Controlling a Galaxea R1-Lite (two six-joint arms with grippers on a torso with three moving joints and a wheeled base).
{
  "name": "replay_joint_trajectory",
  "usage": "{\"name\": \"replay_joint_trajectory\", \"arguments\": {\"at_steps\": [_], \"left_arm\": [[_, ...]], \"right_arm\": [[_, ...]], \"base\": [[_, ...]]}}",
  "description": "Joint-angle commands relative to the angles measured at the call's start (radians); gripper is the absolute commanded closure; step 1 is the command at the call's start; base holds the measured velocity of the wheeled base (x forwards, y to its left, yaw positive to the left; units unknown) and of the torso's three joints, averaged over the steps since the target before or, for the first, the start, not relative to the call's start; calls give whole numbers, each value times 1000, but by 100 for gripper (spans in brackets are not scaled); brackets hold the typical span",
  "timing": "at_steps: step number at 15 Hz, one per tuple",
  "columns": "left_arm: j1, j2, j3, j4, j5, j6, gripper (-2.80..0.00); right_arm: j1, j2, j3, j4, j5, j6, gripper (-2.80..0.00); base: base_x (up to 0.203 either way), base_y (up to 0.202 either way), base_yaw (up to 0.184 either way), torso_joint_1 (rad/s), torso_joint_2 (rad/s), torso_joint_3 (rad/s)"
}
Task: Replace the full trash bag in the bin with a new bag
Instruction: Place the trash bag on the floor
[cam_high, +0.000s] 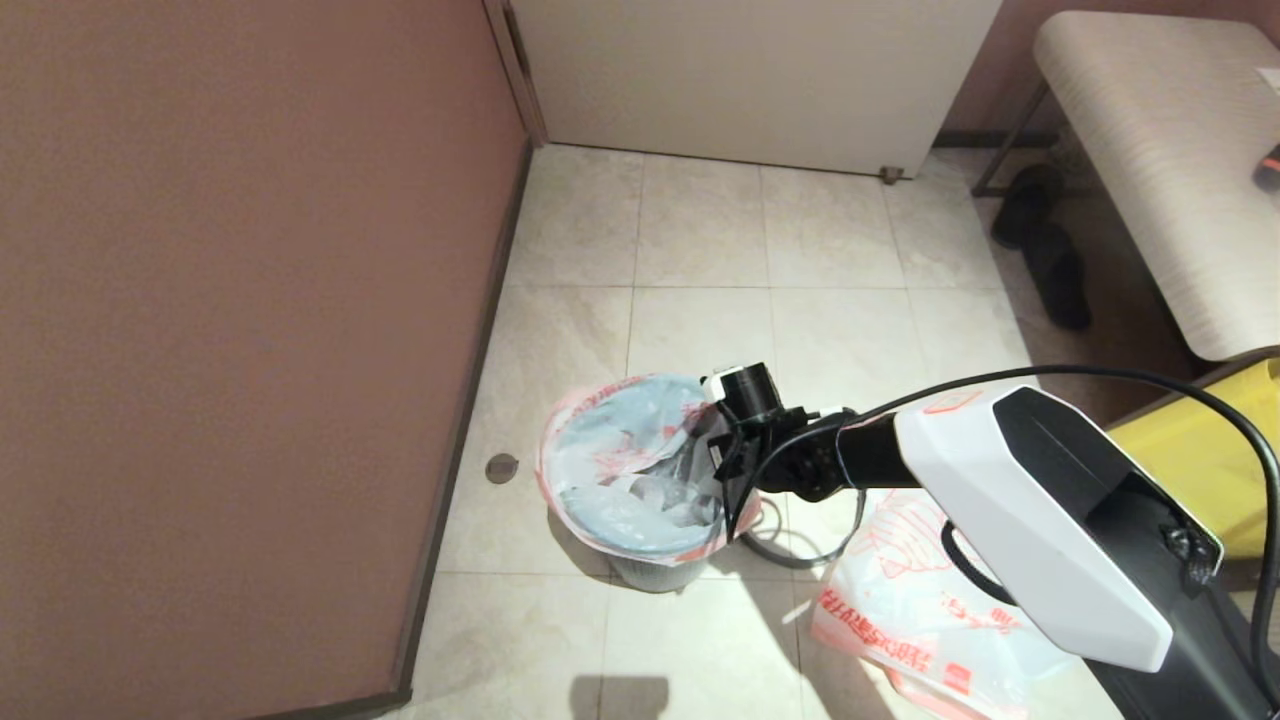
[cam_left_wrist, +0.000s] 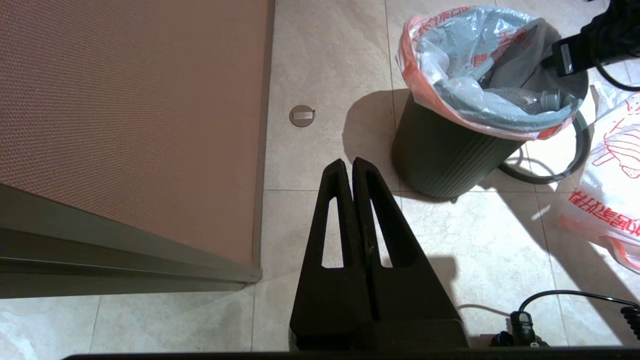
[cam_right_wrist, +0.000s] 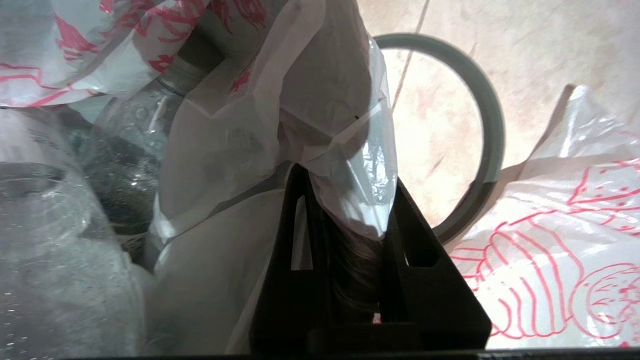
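We see the tiled floor (cam_high: 700, 230) filling most of the head view, with a brown wall (cam_high: 240, 330) along its left side. In the lower right lies the new bag (cam_high: 900, 610), flat on the tiles beside the yellow bag (cam_high: 1200, 460). The bin (cam_high: 640, 565) stands at lower centre, and the full trash bag (cam_high: 625, 450) is still in it, its pink-red edge folded over the mouth. The grey ring (cam_right_wrist: 487, 130) lies loose on the floor, just beside the bin. Clear bottles (cam_right_wrist: 50, 215) sit inside the bag.

Our right claw (cam_high: 728, 470) is at the bin's right-hand rim, closed on a gathered fold of the full trash bag's film. Our left claw (cam_left_wrist: 348, 165) hangs apart at the bottom centre of its own view, closed and empty.

We judge the risk to be a thin grip: only a pinch of film is held, so a lift could tear it or let it slip, or drag the light bin over.
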Motion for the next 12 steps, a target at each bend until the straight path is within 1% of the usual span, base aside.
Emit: {"name": "replay_joint_trajectory", "arguments": {"at_steps": [1,4,7,8,9,12], "left_arm": [[0,0,0,0,0,-1,0],[0,0,0,0,0,-1,0],[0,0,0,0,0,-1,0],[0,0,0,0,0,-1,0],[0,0,0,0,0,-1,0],[0,0,0,0,0,-1,0]], "right_arm": [[-3,-19,7,-5,0,-16,0],[-6,-25,10,-26,-1,-42,0],[-2,-20,59,-100,-1,-43,0],[-2,-22,64,-112,-1,-43,-177],[-2,-32,82,-114,-1,-43,-280],[2,-70,138,-120,-1,-37,-280]], "base": [[0,0,0,0,0,0],[0,0,0,0,0,0],[0,0,0,0,0,0],[0,0,0,0,0,0],[0,0,0,0,0,0],[0,0,0,0,0,0]]}}
